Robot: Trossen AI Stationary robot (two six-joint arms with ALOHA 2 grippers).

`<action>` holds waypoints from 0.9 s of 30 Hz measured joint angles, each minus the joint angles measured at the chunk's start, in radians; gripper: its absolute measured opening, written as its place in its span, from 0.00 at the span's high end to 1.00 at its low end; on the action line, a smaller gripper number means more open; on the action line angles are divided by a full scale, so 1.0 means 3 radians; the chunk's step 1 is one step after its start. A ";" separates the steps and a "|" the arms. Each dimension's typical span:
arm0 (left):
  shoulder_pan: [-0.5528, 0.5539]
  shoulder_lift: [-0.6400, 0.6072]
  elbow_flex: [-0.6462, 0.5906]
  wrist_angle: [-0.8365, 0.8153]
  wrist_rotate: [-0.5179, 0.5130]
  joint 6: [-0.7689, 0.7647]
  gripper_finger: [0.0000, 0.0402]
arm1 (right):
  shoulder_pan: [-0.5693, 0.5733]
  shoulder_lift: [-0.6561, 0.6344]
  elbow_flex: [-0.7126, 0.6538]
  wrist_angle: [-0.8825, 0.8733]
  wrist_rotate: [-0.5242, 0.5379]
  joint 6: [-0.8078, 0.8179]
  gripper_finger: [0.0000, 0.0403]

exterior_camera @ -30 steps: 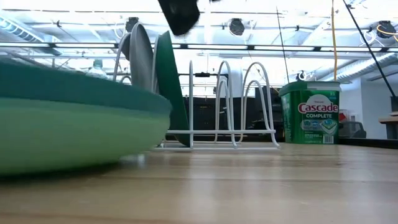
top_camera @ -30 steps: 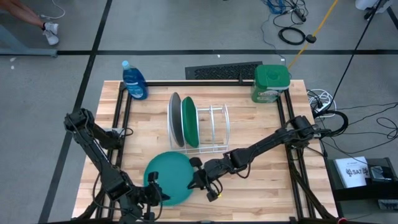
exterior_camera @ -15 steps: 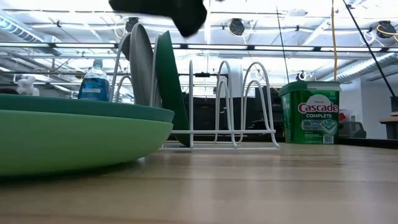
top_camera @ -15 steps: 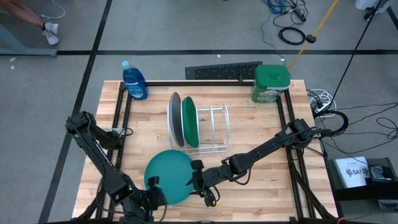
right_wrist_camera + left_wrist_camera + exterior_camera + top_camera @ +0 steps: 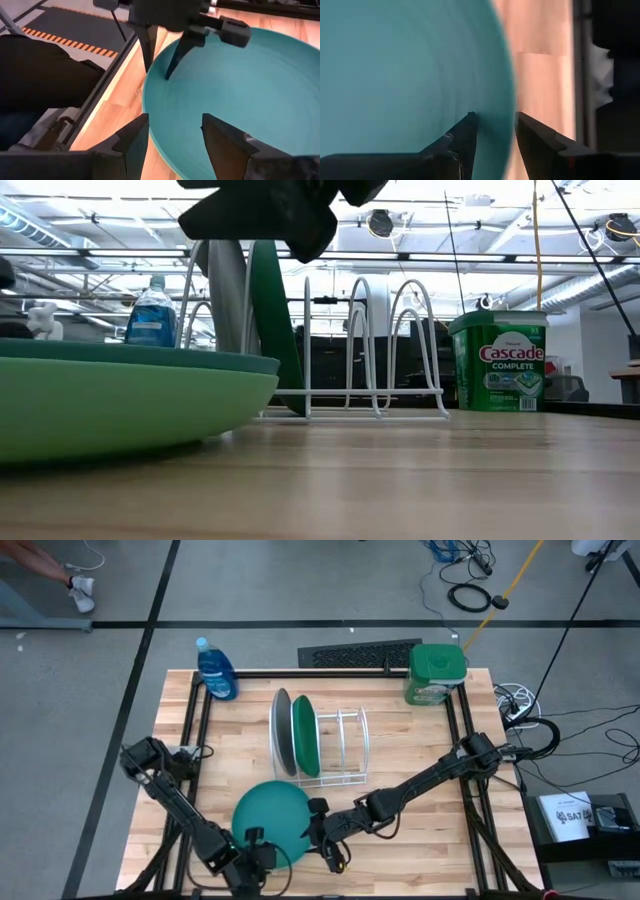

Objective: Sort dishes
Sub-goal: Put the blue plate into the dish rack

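The stiff, smooth, likely slippery teal round plate, stacked on the light green plate, looks best pinched at its thin rim, which the parted left gripper straddles near the table's near edge while the right gripper hovers released opposite.

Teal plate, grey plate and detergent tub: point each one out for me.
teal plate (image 5: 272,815), high view, the middle of its top face.
grey plate (image 5: 281,730), high view, its edge standing in the rack.
detergent tub (image 5: 498,365), low view, its front label.

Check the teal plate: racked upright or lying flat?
Lying flat: the teal plate rests atop the light green plate, not in the wire rack.
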State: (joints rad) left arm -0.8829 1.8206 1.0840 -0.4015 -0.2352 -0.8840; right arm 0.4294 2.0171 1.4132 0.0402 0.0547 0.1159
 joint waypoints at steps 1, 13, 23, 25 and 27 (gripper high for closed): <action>0.0022 0.0027 0.0001 -0.0006 0.0031 -0.0002 0.66 | 0.0000 0.0000 0.0000 -0.0002 0.0001 0.0006 0.56; 0.0094 -0.0047 -0.0001 0.0105 0.0327 0.0110 0.76 | 0.0000 0.0000 0.0000 -0.0012 -0.0004 0.0012 0.56; 0.0104 -0.0233 -0.0003 0.0105 0.0079 0.0206 0.99 | -0.0007 0.0229 -0.0001 -0.0044 -0.0275 -0.0018 0.56; 0.0107 -0.0248 -0.0003 0.0112 0.0069 0.0207 0.99 | -0.0016 0.0305 0.0057 -0.0084 -0.0283 -0.0052 0.56; 0.0107 -0.0247 -0.0003 0.0112 0.0067 0.0213 1.00 | -0.0031 0.0391 0.0157 -0.0101 -0.0274 -0.0115 0.56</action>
State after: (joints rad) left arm -0.8509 1.7466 1.0832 -0.3681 -0.2152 -0.8202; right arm 0.4199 2.1342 1.4602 0.0100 -0.0274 0.0813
